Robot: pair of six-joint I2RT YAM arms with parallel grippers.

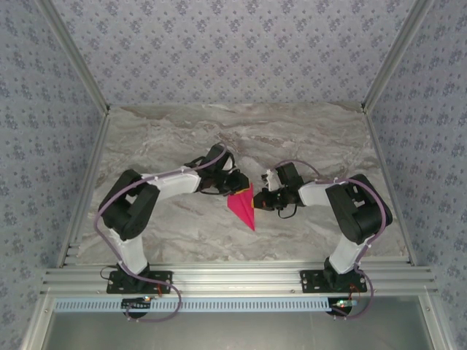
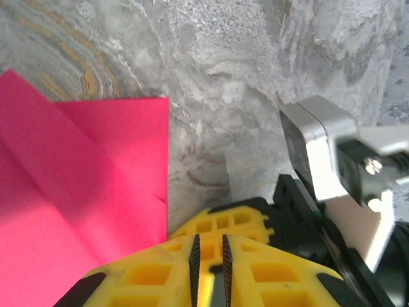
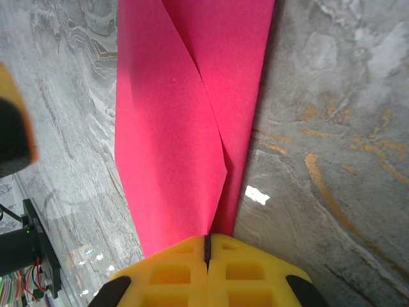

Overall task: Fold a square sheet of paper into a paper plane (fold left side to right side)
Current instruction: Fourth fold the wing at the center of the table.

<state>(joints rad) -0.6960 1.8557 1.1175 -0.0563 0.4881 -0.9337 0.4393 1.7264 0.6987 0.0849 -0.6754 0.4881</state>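
While its yellow fingers stand a narrow slit apart, the left gripper [image 2: 209, 243] hovers just beside the narrow, dart-shaped, magenta-pink paper plane [image 1: 245, 208], which lies between both grippers with its long axis and nose pointing away from them toward the arm bases. The right gripper [image 3: 206, 240] is clamped on its right edge.

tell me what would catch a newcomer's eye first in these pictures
The bright magenta paper plane stands out at once, a pointed dart in the middle of the grey marbled table, nose toward the arm bases. Both arms bend in on it from either side. The yellow-fingered right gripper is shut on its edge, and the left gripper sits beside its straight edge.
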